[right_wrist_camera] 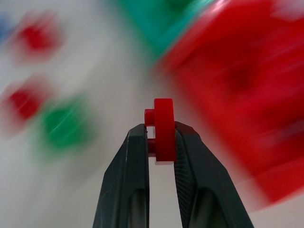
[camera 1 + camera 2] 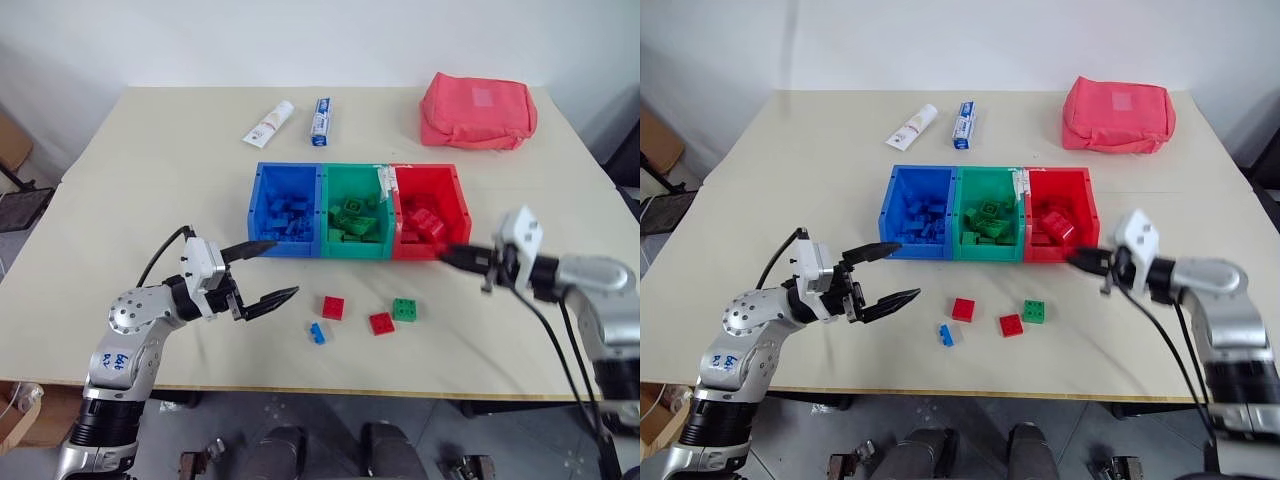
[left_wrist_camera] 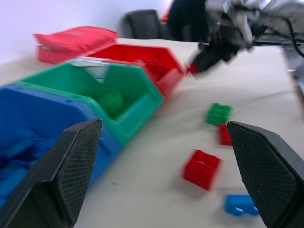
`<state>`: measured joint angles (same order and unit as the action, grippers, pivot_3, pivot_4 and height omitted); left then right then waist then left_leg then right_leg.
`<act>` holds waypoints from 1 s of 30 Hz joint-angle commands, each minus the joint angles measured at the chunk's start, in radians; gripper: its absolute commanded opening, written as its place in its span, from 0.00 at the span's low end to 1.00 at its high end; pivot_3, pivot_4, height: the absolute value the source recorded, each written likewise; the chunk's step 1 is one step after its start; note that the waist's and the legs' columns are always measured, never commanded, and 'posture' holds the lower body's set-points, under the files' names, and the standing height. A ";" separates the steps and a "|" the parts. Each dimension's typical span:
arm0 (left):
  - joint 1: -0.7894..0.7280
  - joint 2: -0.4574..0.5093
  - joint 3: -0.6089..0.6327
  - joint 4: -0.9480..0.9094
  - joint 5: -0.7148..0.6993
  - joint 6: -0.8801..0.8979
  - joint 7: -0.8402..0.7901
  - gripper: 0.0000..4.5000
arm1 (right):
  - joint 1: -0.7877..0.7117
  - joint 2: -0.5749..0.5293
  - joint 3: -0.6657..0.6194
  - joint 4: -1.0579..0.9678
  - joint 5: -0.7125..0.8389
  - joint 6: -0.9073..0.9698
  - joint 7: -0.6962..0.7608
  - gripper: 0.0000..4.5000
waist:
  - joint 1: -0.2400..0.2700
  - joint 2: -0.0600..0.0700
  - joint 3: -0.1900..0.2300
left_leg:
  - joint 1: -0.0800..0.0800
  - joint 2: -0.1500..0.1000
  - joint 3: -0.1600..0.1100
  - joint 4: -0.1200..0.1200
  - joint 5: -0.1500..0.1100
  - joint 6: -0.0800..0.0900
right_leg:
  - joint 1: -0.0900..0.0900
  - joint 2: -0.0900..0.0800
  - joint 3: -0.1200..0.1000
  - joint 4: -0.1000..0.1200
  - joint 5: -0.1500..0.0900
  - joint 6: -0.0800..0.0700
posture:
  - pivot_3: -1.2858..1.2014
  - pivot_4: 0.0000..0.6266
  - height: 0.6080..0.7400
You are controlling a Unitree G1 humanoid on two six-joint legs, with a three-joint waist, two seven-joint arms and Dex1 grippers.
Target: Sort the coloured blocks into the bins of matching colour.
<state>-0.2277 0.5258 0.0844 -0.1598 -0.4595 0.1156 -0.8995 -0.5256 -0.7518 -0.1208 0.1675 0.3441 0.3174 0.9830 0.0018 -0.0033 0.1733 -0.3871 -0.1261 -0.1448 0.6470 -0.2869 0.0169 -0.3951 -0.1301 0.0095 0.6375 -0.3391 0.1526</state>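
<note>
Three joined bins stand mid-table: blue [image 2: 256,205], green [image 2: 352,250] and red [image 2: 462,203], each with blocks of its own colour inside. Loose on the table in front of them lie two red blocks [image 2: 333,307] [image 2: 381,323], a green block [image 2: 405,310] and a small blue block [image 2: 317,333]. My right gripper [image 2: 446,253] hovers at the red bin's front right corner, shut on a small red block [image 1: 165,114]. Left of the loose blocks, in front of the blue bin, my left gripper [image 2: 286,267] stands open with nothing between its fingers.
At the back of the table lie a white toothpaste tube [image 2: 269,123], a blue-and-white tube [image 2: 321,121] and a pink-red fabric pouch [image 2: 477,110]. The table's front edge runs just below the loose blocks.
</note>
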 commanded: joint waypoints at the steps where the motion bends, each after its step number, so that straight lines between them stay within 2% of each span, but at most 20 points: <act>1: 0.016 0.001 0.034 -0.023 0.012 -0.017 0.037 1.00 | -0.133 0.086 -0.072 0.054 0.025 0.085 -0.200 0.07 | -0.002 0.000 0.000 | 0.000 0.000 0.000 0.000 0.000 0.000 | 0.000 0.000 0.000 0.000 0.000 0.000 | 0.52 0.24 1.00; 3: 0.033 0.000 0.035 -0.032 0.016 -0.024 0.043 1.00 | -0.198 0.128 -0.068 0.100 -0.007 0.111 -0.282 0.07 | -0.003 0.000 0.000 | 0.000 0.000 0.000 -0.001 0.000 0.000 | 0.000 0.000 0.000 0.000 0.000 0.000 | 0.52 0.24 1.00; 11: 0.065 0.009 0.040 -0.047 0.027 -0.044 0.051 1.00 | -0.232 0.135 -0.027 0.159 -0.051 0.063 -0.273 0.67 | -0.001 0.000 0.000 | -0.003 -0.003 -0.002 0.000 -0.001 0.002 | -0.002 0.000 -0.001 0.000 0.000 0.000 | 0.52 0.24 1.00; 14: 0.066 0.018 0.045 -0.041 0.020 -0.041 0.038 1.00 | -0.188 0.104 -0.050 0.125 -0.034 0.035 -0.225 0.90 | -0.003 0.000 0.000 | -0.003 -0.002 -0.001 0.000 -0.001 0.001 | -0.002 0.000 -0.001 0.000 0.000 0.000 | 0.52 0.24 1.00; 15: 0.074 0.041 0.038 -0.049 0.011 -0.014 0.012 1.00 | -0.137 0.094 -0.076 0.082 0.004 -0.035 -0.148 0.98 | -0.002 0.000 0.000 | -0.003 -0.001 -0.001 0.000 -0.001 0.001 | -0.002 0.000 -0.001 0.000 0.000 0.000 | 0.52 0.24 1.00; 17: 0.094 0.092 0.029 -0.058 0.013 -0.008 -0.054 1.00 | 0.012 0.051 -0.164 -0.027 0.112 -0.121 0.038 0.99 | 0.001 0.000 0.000 | -0.003 -0.001 -0.003 -0.001 -0.001 0.001 | -0.002 0.000 -0.002 -0.001 0.000 0.000 | 0.52 0.24 1.00; 18: 0.100 0.110 0.027 -0.059 0.015 -0.013 -0.075 1.00 | 0.061 0.030 -0.186 -0.055 0.134 -0.137 0.086 0.99 | 0.003 0.000 0.000 | -0.003 -0.001 -0.004 -0.001 -0.001 0.001 | -0.002 0.000 -0.002 -0.001 0.000 0.000 | 0.52 0.24 1.00; 24: 0.117 0.138 0.024 -0.003 0.024 -0.065 -0.143 1.00 | 0.337 -0.149 -0.216 -0.024 0.038 -0.294 0.234 0.99 | 0.000 0.001 0.001 | -0.001 -0.002 0.002 0.001 -0.002 0.005 | 0.002 -0.001 -0.003 -0.004 0.000 0.001 | 0.52 0.24 1.00; 27: 0.085 0.133 -0.019 0.034 0.049 -0.119 -0.200 1.00 | 0.420 -0.181 -0.224 0.015 0.015 -0.359 0.270 0.99 | -0.006 0.001 0.001 | 0.002 0.000 0.006 0.000 -0.002 0.004 | 0.003 -0.001 -0.001 -0.004 0.000 0.001 | 0.52 0.24 1.00; 30: 0.043 0.117 -0.046 0.071 0.071 -0.148 -0.209 1.00 | 0.420 -0.162 -0.177 0.000 0.009 -0.377 0.277 0.99 | -0.007 0.001 0.001 | 0.002 0.001 0.007 0.000 -0.002 0.004 | 0.002 -0.001 -0.001 -0.003 0.001 0.001 | 0.52 0.24 1.00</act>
<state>-0.1687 0.6430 0.0398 -0.0931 -0.3994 -0.0027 -1.0985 -0.0928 -0.9164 -0.3084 0.2030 0.3508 -0.0348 1.2518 -0.0055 -0.0020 0.1740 -0.3851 -0.1252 -0.1363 0.6472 -0.2893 0.0205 -0.3937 -0.1307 0.0095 0.6345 -0.3385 0.1532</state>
